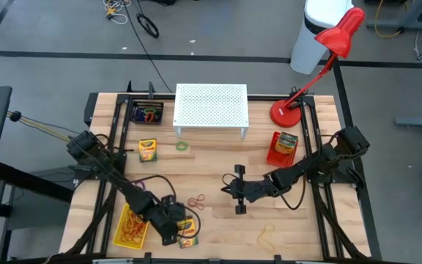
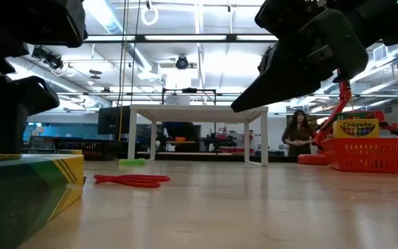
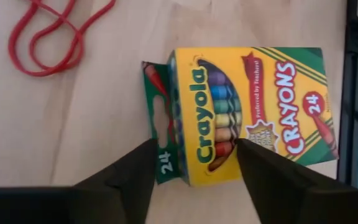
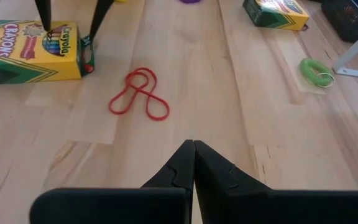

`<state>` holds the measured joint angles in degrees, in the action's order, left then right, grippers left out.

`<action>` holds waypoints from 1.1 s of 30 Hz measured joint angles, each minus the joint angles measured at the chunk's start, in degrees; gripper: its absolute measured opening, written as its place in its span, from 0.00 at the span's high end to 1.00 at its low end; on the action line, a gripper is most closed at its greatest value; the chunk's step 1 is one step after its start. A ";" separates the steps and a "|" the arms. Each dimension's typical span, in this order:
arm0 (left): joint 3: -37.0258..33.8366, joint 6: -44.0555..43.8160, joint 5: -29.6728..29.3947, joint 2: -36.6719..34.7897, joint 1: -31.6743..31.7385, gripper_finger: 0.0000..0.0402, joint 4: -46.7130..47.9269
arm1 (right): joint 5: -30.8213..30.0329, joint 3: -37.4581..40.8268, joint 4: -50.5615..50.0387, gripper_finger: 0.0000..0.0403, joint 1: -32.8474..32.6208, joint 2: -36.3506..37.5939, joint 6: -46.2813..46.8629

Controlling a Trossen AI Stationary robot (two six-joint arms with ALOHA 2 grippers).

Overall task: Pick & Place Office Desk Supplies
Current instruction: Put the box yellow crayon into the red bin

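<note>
A yellow-and-green crayon box (image 3: 253, 106) lies flat near the table's near edge (image 1: 187, 232), its green flap end (image 3: 160, 124) toward the red rubber band (image 3: 42, 37). My left gripper (image 3: 194, 149) is open and points down over that box; one fingertip is at the flap and the other over the printed face. My right gripper (image 4: 194, 144) is shut and hovers at mid-table (image 1: 237, 192), above bare wood, with the red rubber band (image 4: 138, 93) ahead of it. A second crayon box (image 1: 147, 149) and a green loop (image 1: 182, 147) lie farther back. My left gripper stands open over the crayon box's flap end (image 4: 87, 46), coming from above with its fingers spread along the box's length. The box lies flat on the table. Whether the fingertips (image 4: 45, 26) touch the box I cannot tell.
A yellow tray (image 1: 132, 226) with rubber bands sits by the near-left corner and a black tray (image 1: 146, 114) of coloured loops far left. The white perforated stand (image 1: 211, 106), red lamp (image 1: 288, 114) and red basket (image 1: 283, 147) holding a crayon box stand farther back. A tan band (image 1: 267, 235) and purple loop (image 1: 143, 181) lie loose.
</note>
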<state>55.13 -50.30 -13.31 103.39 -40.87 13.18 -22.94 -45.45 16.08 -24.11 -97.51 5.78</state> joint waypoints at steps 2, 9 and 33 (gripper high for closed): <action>0.00 0.20 0.07 0.04 -0.04 0.50 -0.84 | 0.02 0.00 0.02 0.97 -0.01 0.00 -0.02; -0.04 3.87 1.23 0.11 0.12 0.84 -2.21 | 0.02 0.00 0.04 0.97 0.09 0.00 -1.88; 0.05 19.62 -26.97 -6.64 0.86 0.99 1.99 | 1.10 0.55 -5.91 0.90 -1.56 7.61 16.83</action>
<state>55.19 -30.68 -40.27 96.75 -40.01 15.17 -21.84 -44.90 10.16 -25.66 -89.91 22.61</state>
